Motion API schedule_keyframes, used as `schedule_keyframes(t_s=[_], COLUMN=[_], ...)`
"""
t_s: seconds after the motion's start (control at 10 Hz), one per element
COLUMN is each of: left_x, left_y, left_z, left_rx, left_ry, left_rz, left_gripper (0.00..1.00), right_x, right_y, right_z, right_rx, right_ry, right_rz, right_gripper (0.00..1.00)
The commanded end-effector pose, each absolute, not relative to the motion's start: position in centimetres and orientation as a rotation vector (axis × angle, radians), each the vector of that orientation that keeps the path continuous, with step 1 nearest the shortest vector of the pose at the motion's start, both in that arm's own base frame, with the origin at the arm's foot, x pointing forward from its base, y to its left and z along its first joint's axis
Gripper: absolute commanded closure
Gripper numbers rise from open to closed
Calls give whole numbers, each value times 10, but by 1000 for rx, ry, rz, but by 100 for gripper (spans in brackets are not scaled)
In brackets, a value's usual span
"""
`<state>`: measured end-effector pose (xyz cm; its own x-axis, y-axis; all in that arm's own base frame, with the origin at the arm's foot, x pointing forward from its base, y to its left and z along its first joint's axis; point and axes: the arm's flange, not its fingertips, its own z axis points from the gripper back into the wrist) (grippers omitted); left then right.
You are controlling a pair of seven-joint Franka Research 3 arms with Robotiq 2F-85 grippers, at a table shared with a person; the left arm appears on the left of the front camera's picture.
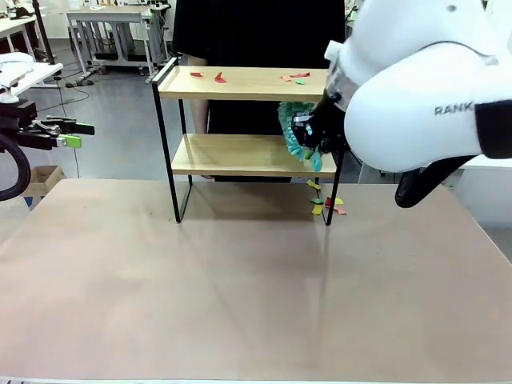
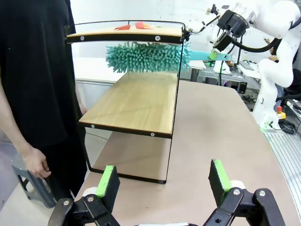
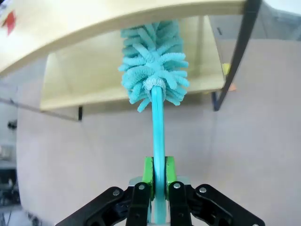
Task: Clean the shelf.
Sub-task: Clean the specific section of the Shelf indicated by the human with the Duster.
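Two-tier shelf [image 3: 94, 21] just ahead of right hand [image 3: 159, 172]; gripped duster [image 3: 153, 70] reaching inside.

- The shelf [image 1: 232, 154] is stood on a pale brown surface [image 1: 240, 304], towards its far edge.
- Coloured paper scraps [image 1: 324, 205] are scattered on the surface by the shelf's right foot.
- Red and green bits [image 1: 219, 78] are strewn over the top board [image 1: 252, 83].

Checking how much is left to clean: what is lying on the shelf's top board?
Several small red scraps and a green one lie on the shelf's top board. Its right end is covered by the right arm, so anything there cannot be seen.
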<state>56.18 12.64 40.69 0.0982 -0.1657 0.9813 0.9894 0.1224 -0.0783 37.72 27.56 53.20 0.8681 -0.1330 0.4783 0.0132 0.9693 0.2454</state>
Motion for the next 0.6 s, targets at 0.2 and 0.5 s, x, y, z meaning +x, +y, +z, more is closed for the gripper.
schedule_keyframes(t_s=[0.2, 0.5], left_x=[561, 561], left_y=[126, 126], left_z=[409, 409], left_rx=[-1036, -1036], left_ry=[-1078, -1078], left_rz=[-1143, -1143], left_gripper=[0, 0], right_x=[362, 359], right_y=[239, 224], right_z=[541, 547], right_rx=[369, 498], right_ry=[-375, -276], right_rz=[243, 465], right_gripper=[87, 87])
